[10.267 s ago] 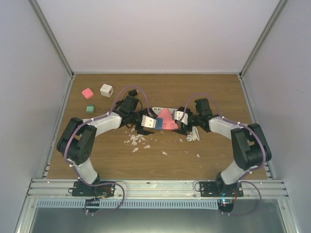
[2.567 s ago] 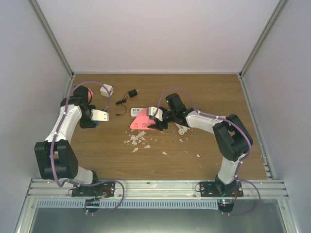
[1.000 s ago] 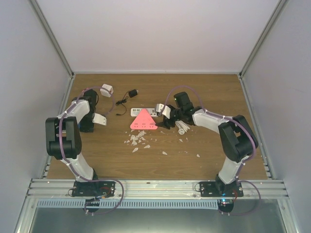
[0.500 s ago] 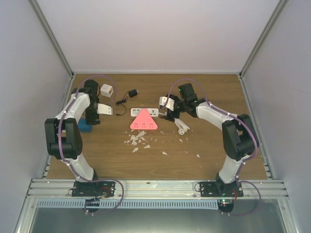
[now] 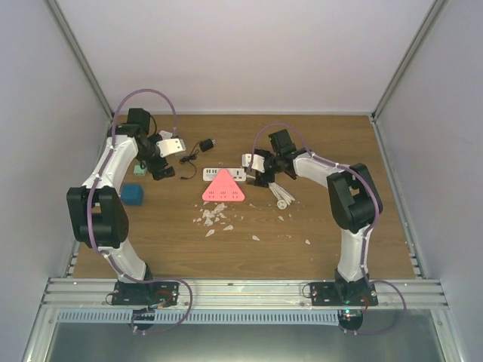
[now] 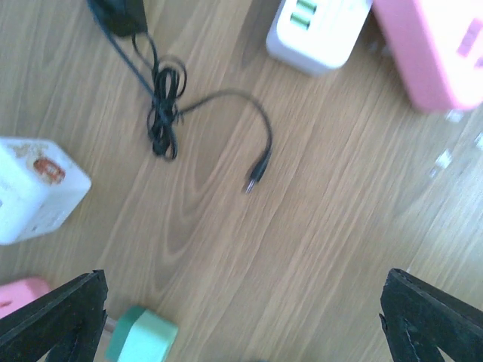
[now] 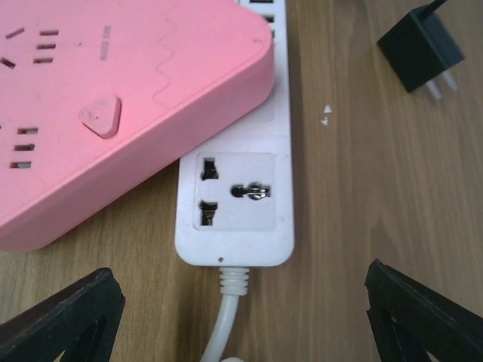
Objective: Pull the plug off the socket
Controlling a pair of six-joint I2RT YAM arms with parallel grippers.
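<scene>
The pink triangular socket [image 5: 223, 186] lies mid-table with no plug in it; it also shows in the right wrist view [image 7: 113, 105] and the left wrist view [image 6: 430, 53]. The blue plug [image 5: 133, 194] lies alone on the table at the left. My left gripper [image 5: 172, 145] is open and empty, raised at the back left, away from the blue plug; in the left wrist view [image 6: 241, 324] it is over bare wood. My right gripper [image 5: 251, 164] is open and empty over the end of the white power strip [image 7: 234, 196].
A black adapter [image 5: 205, 144] with its thin cable [image 6: 162, 113] lies behind the strip. A white cube [image 6: 34, 188], a pink cube [image 6: 15, 298] and a green cube [image 5: 138, 169] sit at the back left. White fragments [image 5: 215, 217] and a coiled white cord [image 5: 283, 196] lie near the socket.
My left gripper has let go of the blue plug at the left and risen toward the back. My right gripper has shifted back and left over the white strip.
</scene>
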